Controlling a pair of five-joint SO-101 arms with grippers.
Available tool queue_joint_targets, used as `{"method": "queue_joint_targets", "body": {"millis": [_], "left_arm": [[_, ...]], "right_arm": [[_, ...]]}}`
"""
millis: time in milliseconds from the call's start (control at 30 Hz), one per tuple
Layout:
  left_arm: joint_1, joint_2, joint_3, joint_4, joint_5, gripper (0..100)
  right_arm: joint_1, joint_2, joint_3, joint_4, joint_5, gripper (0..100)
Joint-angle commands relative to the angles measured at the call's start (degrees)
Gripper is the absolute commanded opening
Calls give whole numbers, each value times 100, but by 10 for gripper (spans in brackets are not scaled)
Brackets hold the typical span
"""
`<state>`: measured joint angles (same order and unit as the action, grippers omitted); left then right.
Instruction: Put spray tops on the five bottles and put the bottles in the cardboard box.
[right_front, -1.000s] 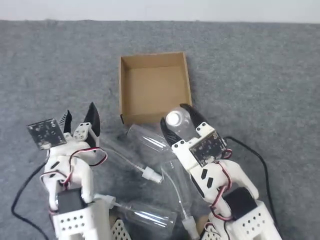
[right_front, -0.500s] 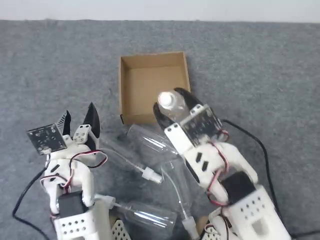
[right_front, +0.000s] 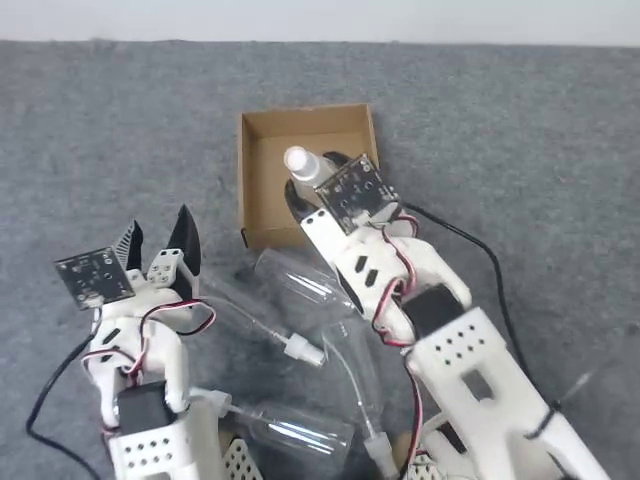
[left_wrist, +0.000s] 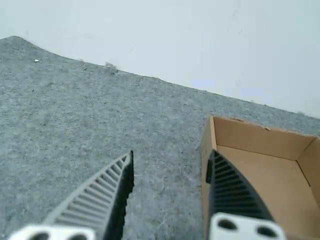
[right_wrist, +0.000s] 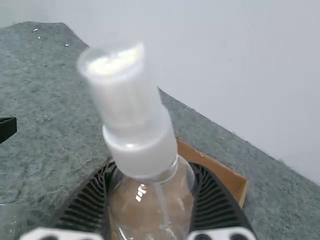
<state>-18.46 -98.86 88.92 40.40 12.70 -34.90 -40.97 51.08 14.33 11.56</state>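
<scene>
The left gripper (right_front: 158, 238) hangs over the grey desk (right_front: 520, 130), fingers released and grasping nothing; between the arms a loose bottle (right_front: 300, 282) and a spray top (right_front: 303, 350) with its tube lie flat, work judged not yet done; over the cardboard box (right_front: 243, 170) the right gripper (right_wrist: 150, 192) has its fingers clenched on a capped bottle (right_wrist: 142, 145), seemingly the first bound for boxing; its long axis runs near vertical, top uppermost.
</scene>
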Motion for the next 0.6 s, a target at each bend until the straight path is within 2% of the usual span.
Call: {"method": "queue_joint_targets", "body": {"millis": [0, 200, 567], "left_arm": [[-26, -123, -40, 0, -26, 224], [-35, -123, -40, 0, -26, 224], [-26, -123, 22, -79, -26, 224]], "right_arm": [[-66, 145, -440, -470, -9, 7], [-66, 699, -475, -1095, -9, 7], [-48, 2026, -1451, -1182, -26, 7]]}}
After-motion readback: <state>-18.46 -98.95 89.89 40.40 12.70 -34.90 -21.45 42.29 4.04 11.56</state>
